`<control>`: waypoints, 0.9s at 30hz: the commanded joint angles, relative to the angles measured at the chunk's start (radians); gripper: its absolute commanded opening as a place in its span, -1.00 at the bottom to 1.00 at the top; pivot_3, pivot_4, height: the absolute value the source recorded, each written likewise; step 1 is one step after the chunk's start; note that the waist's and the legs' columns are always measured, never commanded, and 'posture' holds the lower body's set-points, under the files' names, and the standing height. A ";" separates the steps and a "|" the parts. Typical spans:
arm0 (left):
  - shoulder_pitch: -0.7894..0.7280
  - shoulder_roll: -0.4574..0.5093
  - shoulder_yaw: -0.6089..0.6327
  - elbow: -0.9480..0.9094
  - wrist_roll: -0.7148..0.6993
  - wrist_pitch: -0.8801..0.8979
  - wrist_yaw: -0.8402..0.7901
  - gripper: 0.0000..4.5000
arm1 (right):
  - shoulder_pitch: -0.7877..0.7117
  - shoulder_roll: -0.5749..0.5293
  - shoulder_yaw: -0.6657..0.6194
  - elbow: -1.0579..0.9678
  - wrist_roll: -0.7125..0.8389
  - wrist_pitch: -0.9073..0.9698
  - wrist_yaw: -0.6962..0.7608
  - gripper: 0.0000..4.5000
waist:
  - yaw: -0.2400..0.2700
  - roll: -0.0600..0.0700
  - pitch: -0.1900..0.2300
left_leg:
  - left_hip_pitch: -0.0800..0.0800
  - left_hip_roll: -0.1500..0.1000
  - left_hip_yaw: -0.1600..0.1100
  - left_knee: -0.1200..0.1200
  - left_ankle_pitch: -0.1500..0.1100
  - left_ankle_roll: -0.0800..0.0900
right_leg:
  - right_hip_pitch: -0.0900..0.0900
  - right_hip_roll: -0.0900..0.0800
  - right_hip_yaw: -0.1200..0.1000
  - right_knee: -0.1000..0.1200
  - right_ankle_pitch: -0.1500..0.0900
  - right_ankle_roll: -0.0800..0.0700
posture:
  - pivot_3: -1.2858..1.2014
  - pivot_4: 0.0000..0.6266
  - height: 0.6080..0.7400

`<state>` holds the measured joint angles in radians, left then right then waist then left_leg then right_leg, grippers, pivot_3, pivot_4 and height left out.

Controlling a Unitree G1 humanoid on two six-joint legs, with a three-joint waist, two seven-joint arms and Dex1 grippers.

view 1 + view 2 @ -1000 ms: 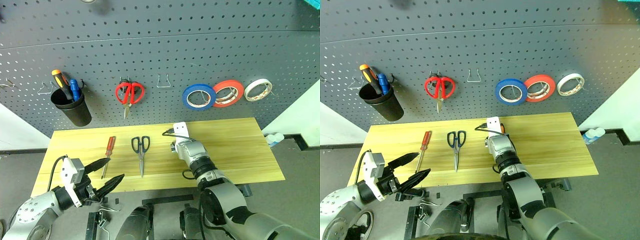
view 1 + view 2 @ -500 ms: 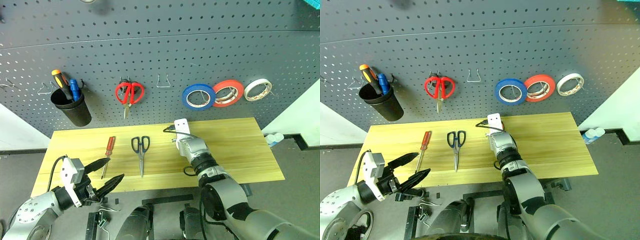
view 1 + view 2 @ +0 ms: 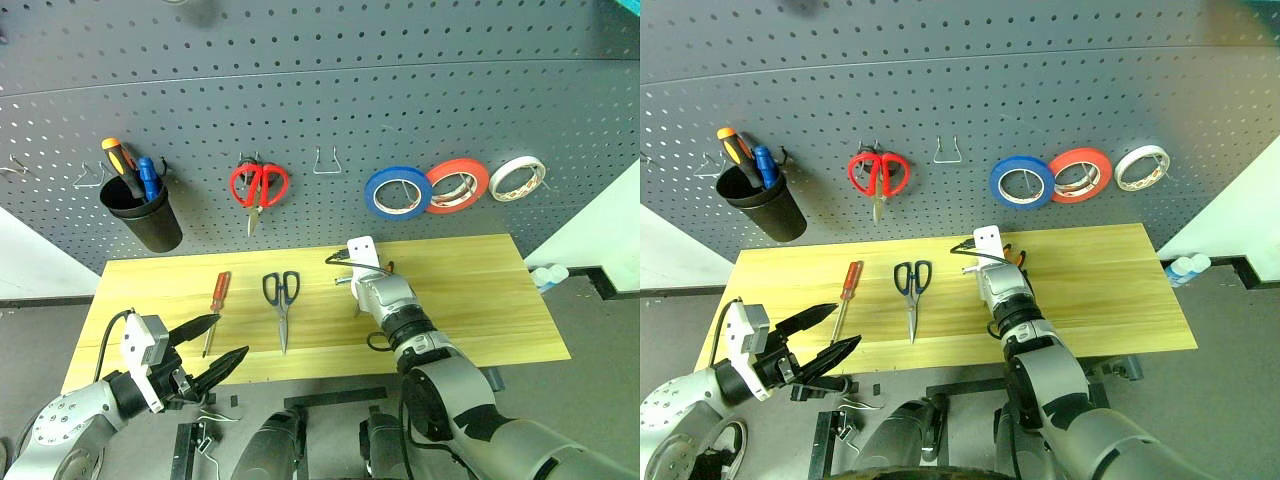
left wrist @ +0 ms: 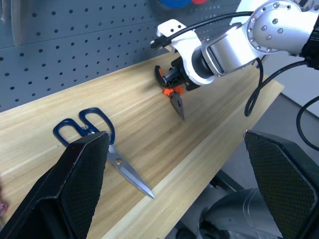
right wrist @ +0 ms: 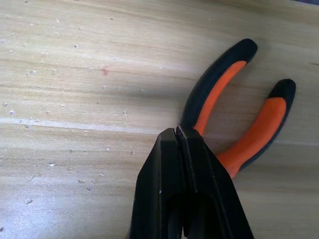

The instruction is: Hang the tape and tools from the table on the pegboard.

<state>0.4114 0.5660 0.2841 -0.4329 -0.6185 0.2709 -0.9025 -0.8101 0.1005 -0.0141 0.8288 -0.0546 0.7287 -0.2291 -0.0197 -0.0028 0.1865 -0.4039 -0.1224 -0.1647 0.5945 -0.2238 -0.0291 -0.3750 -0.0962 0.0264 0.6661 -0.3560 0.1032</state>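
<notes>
On the light wood table (image 3: 470,290) lie a red-handled screwdriver (image 3: 217,297) and dark-handled scissors (image 3: 282,300), left of centre. The orange-and-black pliers (image 5: 214,94) lie at the table's middle. My right gripper (image 5: 178,132) is shut above their joint, handles sticking out beyond the fingertips and the nose (image 4: 178,104) pointing toward the front edge. My left gripper (image 3: 228,338) hangs open off the table's front left corner, holding nothing. The blue tape (image 3: 397,192) hangs on the pegboard (image 3: 400,90).
On the pegboard hang red-handled scissors (image 3: 259,186), a red-orange roll (image 3: 456,187), a white roll (image 3: 516,179) and a black cup (image 3: 143,215) with two screwdrivers. A bare wire hook (image 3: 325,163) sits between scissors and tape. The table's right half is bare wood.
My right gripper has closed above the pliers without shifting much. The left arm, screwdriver and scissors have stayed where they were.
</notes>
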 commanded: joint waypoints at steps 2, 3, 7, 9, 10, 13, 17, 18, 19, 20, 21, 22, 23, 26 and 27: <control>-0.001 0.006 0.004 -0.007 0.005 -0.008 0.000 1.00 | -0.003 0.012 0.010 -0.048 0.001 0.018 0.015 -0.43 | 0.001 0.000 0.000 | 0.000 0.000 0.000 0.000 0.000 0.000 | 0.000 0.000 0.000 0.000 0.000 0.000 | 0.11 -0.32 1.00; -0.003 0.006 0.003 -0.006 0.005 -0.008 0.000 1.00 | -0.005 0.014 0.013 -0.056 0.001 0.023 0.018 -0.26 | 0.001 0.000 0.000 | 0.000 0.000 0.000 0.000 0.000 0.000 | 0.000 0.000 0.000 0.000 0.000 0.000 | 0.11 -0.32 1.00; -0.011 0.007 0.000 0.001 0.007 -0.007 0.000 1.00 | -0.007 0.015 0.018 -0.065 -0.005 0.032 0.021 0.36 | 0.001 0.000 0.000 | 0.000 0.000 0.000 0.000 0.000 0.000 | 0.000 0.000 0.000 0.000 0.000 0.000 | 0.11 -0.32 1.00; -0.017 0.007 -0.004 0.007 0.011 -0.008 -0.002 1.00 | -0.005 0.015 0.018 -0.067 -0.006 0.032 0.019 0.68 | 0.001 0.000 0.000 | 0.000 0.000 0.000 0.000 0.000 0.000 | 0.000 0.000 0.000 0.000 0.000 0.000 | 0.10 -0.33 1.00; -0.020 0.006 -0.004 0.010 0.011 -0.008 -0.002 1.00 | -0.005 0.015 0.017 -0.070 -0.006 0.035 0.017 0.84 | 0.001 0.000 0.000 | 0.000 0.000 0.000 0.000 0.000 0.000 | 0.000 0.000 0.000 0.000 0.000 0.000 | 0.10 -0.33 1.00; -0.027 0.006 -0.009 0.016 0.014 -0.009 -0.005 1.00 | -0.008 0.016 0.012 -0.085 -0.008 0.044 0.001 0.99 | 0.000 0.000 0.000 | 0.000 0.000 0.000 0.000 0.000 0.000 | 0.000 0.000 0.000 0.000 0.000 0.000 | 0.10 -0.34 1.00; -0.042 0.007 -0.013 0.028 0.016 -0.009 -0.009 1.00 | -0.019 0.015 0.004 -0.098 -0.007 0.049 -0.022 0.99 | 0.000 0.000 0.000 | 0.000 0.000 0.000 0.000 0.000 0.000 | 0.000 0.000 0.000 0.000 0.000 0.000 | 0.09 -0.33 1.00; -0.045 0.008 -0.013 0.031 0.017 -0.009 -0.010 1.00 | -0.020 0.015 0.004 -0.099 -0.006 0.049 -0.023 0.99 | 0.000 0.000 0.000 | 0.000 0.000 0.000 0.000 0.000 0.000 | 0.000 0.000 0.000 0.000 0.000 0.000 | 0.09 -0.33 1.00; -0.048 0.008 -0.014 0.033 0.018 -0.009 -0.011 1.00 | -0.021 0.014 0.001 -0.100 -0.004 0.050 -0.027 0.99 | 0.000 0.000 0.000 | 0.000 0.000 0.000 0.000 0.000 0.000 | 0.000 0.000 0.000 0.000 0.000 0.000 | 0.09 -0.33 1.00; -0.051 0.009 -0.014 0.035 0.018 -0.009 -0.012 1.00 | -0.023 0.013 -0.002 -0.099 -0.003 0.051 -0.029 0.99 | 0.000 0.000 0.000 | 0.000 0.000 0.000 0.000 0.000 0.000 | -0.001 0.000 0.000 0.000 0.000 0.000 | 0.09 -0.32 1.00; -0.052 0.009 -0.015 0.037 0.019 -0.009 -0.013 1.00 | -0.024 0.012 -0.006 -0.099 -0.001 0.053 -0.033 0.99 | 0.000 0.000 0.000 | 0.000 0.000 0.000 0.000 0.000 0.000 | -0.001 0.000 0.000 0.000 0.000 0.000 | 0.09 -0.32 1.00; -0.053 0.009 -0.015 0.038 0.019 -0.009 -0.014 1.00 | -0.025 0.012 -0.015 -0.099 0.003 0.056 -0.041 0.99 | -0.001 0.000 0.000 | 0.000 0.000 0.000 0.000 0.000 0.000 | 0.000 0.000 0.000 0.000 0.000 0.000 | 0.09 -0.32 1.00; -0.054 0.010 -0.015 0.039 0.019 -0.008 -0.015 1.00 | -0.027 0.015 -0.036 -0.100 0.014 0.060 -0.057 0.99 | -0.001 0.000 0.000 | 0.000 0.000 0.000 0.000 0.000 0.000 | 0.000 0.000 0.000 0.000 0.000 0.000 | 0.09 -0.32 1.00; -0.057 0.013 -0.015 0.043 0.020 -0.008 -0.018 1.00 | -0.035 0.029 -0.112 -0.110 0.054 0.080 -0.110 0.99 | 0.000 0.000 0.000 | 0.000 0.000 0.000 0.000 0.000 0.000 | 0.000 0.000 0.000 0.000 0.000 0.000 | 0.09 -0.32 1.00; -0.058 0.013 -0.015 0.045 0.020 -0.008 -0.019 1.00 | -0.039 0.035 -0.128 -0.117 0.064 0.088 -0.120 0.99 | 0.000 0.000 0.000 | 0.000 0.000 0.000 0.000 0.000 0.000 | 0.000 0.000 0.000 0.000 0.000 0.000 | 0.09 -0.32 1.00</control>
<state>0.3504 0.5682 0.2604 -0.3831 -0.5993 0.2711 -0.9141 -0.8146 0.1170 -0.1150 0.7589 -0.0157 0.8053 -0.3244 -0.0202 -0.0027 0.1867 -0.4042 -0.1224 -0.1646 0.5945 -0.2238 -0.0291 -0.3753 -0.0962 0.0265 0.6662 -0.3560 0.1033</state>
